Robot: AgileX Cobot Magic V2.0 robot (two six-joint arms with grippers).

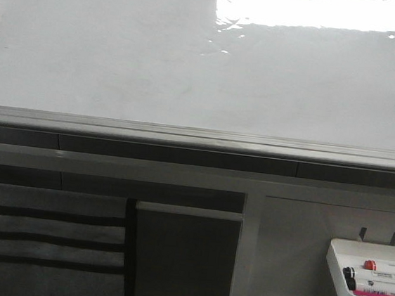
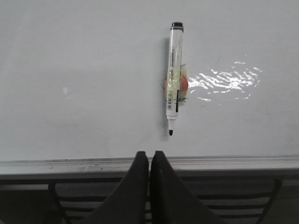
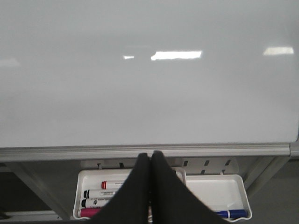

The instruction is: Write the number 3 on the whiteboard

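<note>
The whiteboard (image 1: 156, 66) fills the upper half of the front view, glossy and blank, with a silver-grey lower edge (image 1: 199, 135). No number 3 shows on it in any view. In the left wrist view a white marker (image 2: 174, 77) with a bare black tip hangs upright on the whiteboard (image 2: 84, 84), held by an orange and yellow clip (image 2: 181, 83). My left gripper (image 2: 149, 156) is shut and empty, below the marker at the board's lower edge. My right gripper (image 3: 151, 156) is shut and empty, in front of the whiteboard's (image 3: 149, 93) lower edge. Neither gripper shows in the front view.
A white marker tray (image 1: 371, 279) hangs below the board at the lower right with a red-capped and black-capped markers (image 1: 375, 276). In the right wrist view it (image 3: 88, 175) holds several markers, and a second tray (image 3: 219, 184) holds a blue marker (image 3: 232, 213). Strong glare (image 1: 311, 11) lies on the board.
</note>
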